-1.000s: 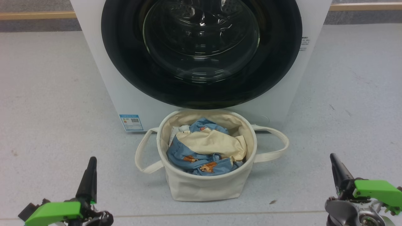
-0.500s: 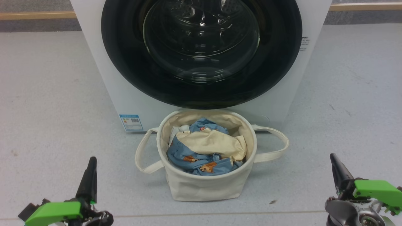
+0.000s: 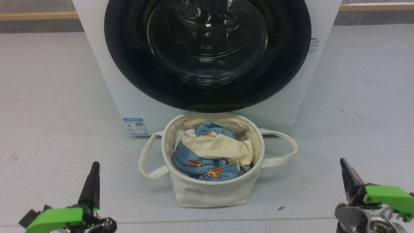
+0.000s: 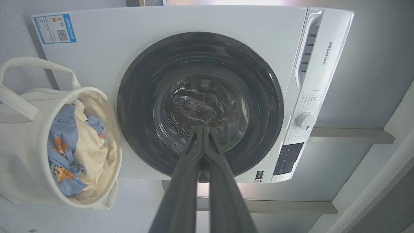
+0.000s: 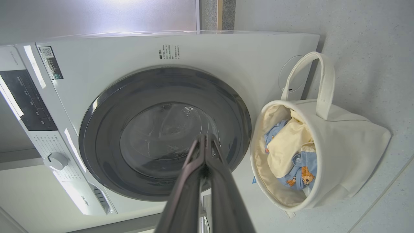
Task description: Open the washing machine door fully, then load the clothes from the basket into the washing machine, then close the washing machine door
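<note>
Both my jaws are pinched shut and empty, low at near left and near right. Farther off between them the basket (image 3: 210, 194) sits on the floor (image 3: 48, 97), clothes (image 3: 213, 149) inside, just in front of the washing machine (image 3: 139, 110), whose washing machine door (image 3: 207, 97) is closed.

Brand "Hisense", dark letters, on drawer front (image 4: 326, 53) of washing machine (image 4: 194, 19). Blue label (image 4: 55, 28) at lower front corner: print too small to read.
</note>
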Available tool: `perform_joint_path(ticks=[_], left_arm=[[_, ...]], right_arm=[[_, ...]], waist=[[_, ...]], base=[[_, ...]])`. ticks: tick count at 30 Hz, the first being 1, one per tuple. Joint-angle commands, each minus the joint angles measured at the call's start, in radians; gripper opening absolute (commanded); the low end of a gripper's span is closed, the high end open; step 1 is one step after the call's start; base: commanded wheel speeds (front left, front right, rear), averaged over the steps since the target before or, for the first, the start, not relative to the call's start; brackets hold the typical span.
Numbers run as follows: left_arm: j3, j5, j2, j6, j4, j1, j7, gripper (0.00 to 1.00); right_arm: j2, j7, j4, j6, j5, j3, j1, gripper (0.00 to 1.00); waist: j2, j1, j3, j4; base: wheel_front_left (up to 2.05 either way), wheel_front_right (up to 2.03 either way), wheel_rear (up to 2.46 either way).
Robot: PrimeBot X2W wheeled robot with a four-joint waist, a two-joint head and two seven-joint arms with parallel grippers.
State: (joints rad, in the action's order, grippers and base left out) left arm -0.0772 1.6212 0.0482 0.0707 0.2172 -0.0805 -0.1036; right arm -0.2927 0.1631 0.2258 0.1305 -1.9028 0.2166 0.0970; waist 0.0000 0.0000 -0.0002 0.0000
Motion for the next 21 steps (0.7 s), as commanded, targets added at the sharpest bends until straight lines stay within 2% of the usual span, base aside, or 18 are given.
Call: perform_joint_path(ticks=[1,21], left_arm=[[-0.033,-0.008,0.006,-0.001,-0.038,-0.024,-0.004,0.0],[-0.033,-0.009,0.006,-0.001,-0.038,-0.024,-0.005,0.0]], right_arm=[[-0.025,0.007,-0.039,0.0,-0.007,0.016,0.025,0.0],[-0.025,0.007,-0.039,0.0,-0.007,0.016,0.025,0.0]], waist=[[0.0,0.0,0.0,0.0],[0.0,0.0,0.0,0.0]], base=[[0.0,0.0,0.0],[0.0,0.0,0.0]])
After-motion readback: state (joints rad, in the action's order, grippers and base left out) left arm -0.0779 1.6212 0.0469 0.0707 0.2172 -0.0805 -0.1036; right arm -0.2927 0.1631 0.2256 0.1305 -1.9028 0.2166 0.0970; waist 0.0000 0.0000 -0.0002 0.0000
